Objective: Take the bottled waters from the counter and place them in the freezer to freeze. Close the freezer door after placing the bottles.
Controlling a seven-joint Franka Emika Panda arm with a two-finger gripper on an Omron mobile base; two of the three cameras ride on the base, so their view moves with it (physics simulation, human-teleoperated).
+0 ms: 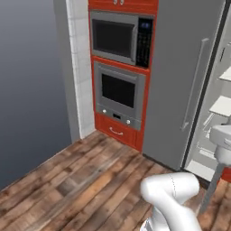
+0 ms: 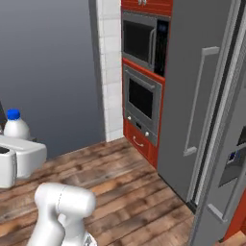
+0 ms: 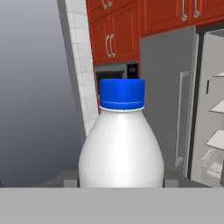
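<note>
Pincer (image 3: 121, 183) clenched around blue-capped bottled water (image 3: 121, 144), no legible label on it.

Both base views face the wall oven (image 1: 118, 94) from slightly different angles.

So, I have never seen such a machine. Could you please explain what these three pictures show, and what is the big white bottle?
It is a simulated kitchen with a white robot arm on a driving base. Two pictures come from cameras on the base, behind the arm, left and right. The third comes from a camera on the hand, so the bottle looks huge. The pincer is shut on that blue-capped water bottle. Ahead stand a wall oven, a microwave and the grey freezer, its door open.
</note>
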